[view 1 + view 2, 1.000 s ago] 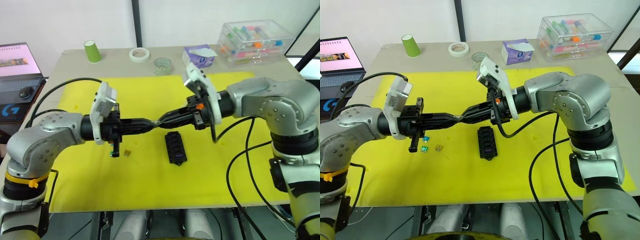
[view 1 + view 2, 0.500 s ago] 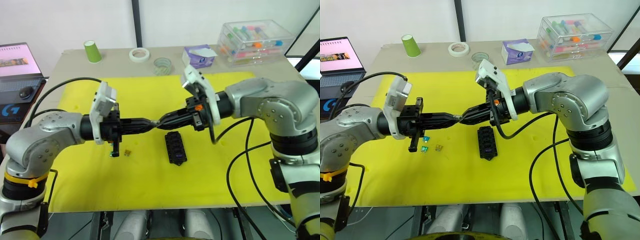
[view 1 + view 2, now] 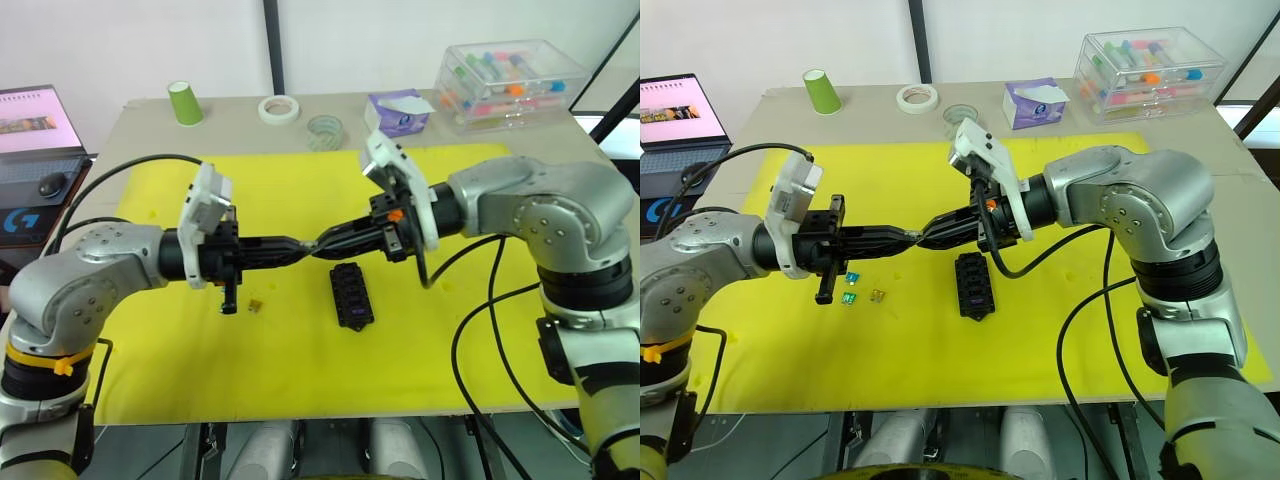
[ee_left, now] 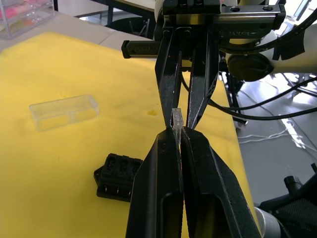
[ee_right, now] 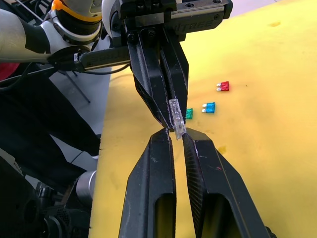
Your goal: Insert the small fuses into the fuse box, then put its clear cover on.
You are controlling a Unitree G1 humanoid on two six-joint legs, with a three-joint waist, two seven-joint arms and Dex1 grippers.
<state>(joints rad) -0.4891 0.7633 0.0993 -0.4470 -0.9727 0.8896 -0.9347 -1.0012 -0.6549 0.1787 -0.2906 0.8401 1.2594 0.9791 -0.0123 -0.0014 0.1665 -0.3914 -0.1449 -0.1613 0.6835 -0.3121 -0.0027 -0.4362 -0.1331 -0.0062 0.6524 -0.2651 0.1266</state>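
Little has shifted since a second ago: both arms still meet tip to tip above the yellow mat [image 3: 300,340]. Left gripper [image 4: 177,130] is clamped on a pale fuse [image 4: 177,119]; right gripper [image 5: 178,135] has its fingers slightly parted around the fuse's other end. Beneath lies the fuse box [image 3: 351,295], with the clear cover [image 4: 63,111] lying apart. Loose fuses [image 3: 862,290] rest near the left arm.

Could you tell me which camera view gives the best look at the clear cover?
The left wrist view shows it best: the clear cover lies whole and unobstructed on the yellow mat, apart from the fuse box. I cannot make it out in the two eye views or the right wrist view.
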